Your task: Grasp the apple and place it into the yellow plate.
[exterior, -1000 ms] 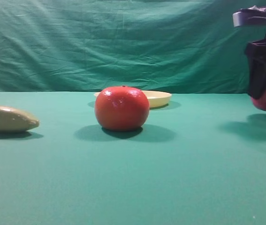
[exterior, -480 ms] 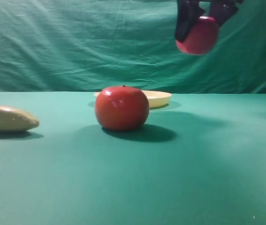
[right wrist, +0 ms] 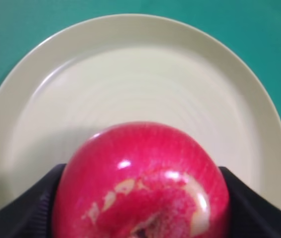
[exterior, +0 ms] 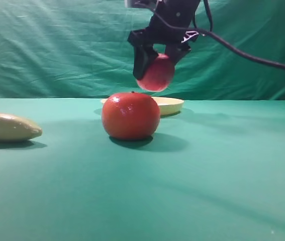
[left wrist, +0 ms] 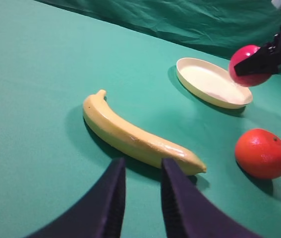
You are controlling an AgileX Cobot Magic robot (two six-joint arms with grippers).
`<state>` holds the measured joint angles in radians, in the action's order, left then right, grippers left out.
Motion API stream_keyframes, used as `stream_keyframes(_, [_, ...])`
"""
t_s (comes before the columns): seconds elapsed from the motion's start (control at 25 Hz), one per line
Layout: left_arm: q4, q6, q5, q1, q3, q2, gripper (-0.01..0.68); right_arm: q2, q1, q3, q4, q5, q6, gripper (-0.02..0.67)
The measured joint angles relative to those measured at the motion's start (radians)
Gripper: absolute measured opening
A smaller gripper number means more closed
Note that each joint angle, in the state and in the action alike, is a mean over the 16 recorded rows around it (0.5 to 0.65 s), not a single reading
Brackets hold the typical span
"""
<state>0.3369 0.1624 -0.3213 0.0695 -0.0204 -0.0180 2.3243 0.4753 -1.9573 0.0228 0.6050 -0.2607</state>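
Observation:
My right gripper (exterior: pixel 155 70) is shut on the glossy red-magenta apple (exterior: pixel 157 75) and holds it in the air just above the pale yellow plate (exterior: pixel 170 104). In the right wrist view the apple (right wrist: pixel 142 183) fills the lower middle between the dark fingers (right wrist: pixel 31 208), with the plate (right wrist: pixel 130 74) directly below. In the left wrist view the apple (left wrist: pixel 249 65) hangs over the plate's right edge (left wrist: pixel 212 82). My left gripper (left wrist: pixel 142 198) is nearly closed and empty, low over the cloth in front of the banana.
An orange-red round fruit (exterior: pixel 130 116) sits in front of the plate; it also shows in the left wrist view (left wrist: pixel 262 153). A tan-yellow banana (exterior: pixel 7 126) lies at the left, close to my left fingers (left wrist: pixel 182 208). A green cloth backdrop (exterior: pixel 57 45) stands behind.
My right gripper carried the apple from the far right edge, up and leftward, then down to just above the plate. The other fruits did not move.

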Motion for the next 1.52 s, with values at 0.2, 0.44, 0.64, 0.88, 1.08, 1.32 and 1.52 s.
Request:
stream_keyframes(0.2, [0.0,0.0,0.0,0.0,0.0,0.0,0.157,0.026,0.001,-0.011,0.01,-0.031,0.0,0.513])
stream_keyframes(0.44, [0.0,0.0,0.0,0.0,0.0,0.0,0.157,0.03,0.001,-0.014,0.02,-0.041,0.0,0.562])
stream_keyframes(0.64, [0.0,0.0,0.0,0.0,0.0,0.0,0.157,0.011,0.001,-0.014,0.021,-0.029,0.001,0.592])
stream_keyframes(0.88, [0.0,0.0,0.0,0.0,0.0,0.0,0.157,-0.056,0.001,-0.014,0.016,0.013,0.003,0.58])
stream_keyframes(1.08, [0.0,0.0,0.0,0.0,0.0,0.0,0.157,-0.147,0.001,-0.014,0.004,0.086,0.009,0.44])
stream_keyframes(1.32, [0.0,0.0,0.0,0.0,0.0,0.0,0.157,-0.271,0.001,-0.014,-0.021,0.207,0.068,0.217])
stream_keyframes(1.52, [0.0,0.0,0.0,0.0,0.0,0.0,0.157,-0.372,0.001,-0.014,-0.045,0.333,0.144,0.064])
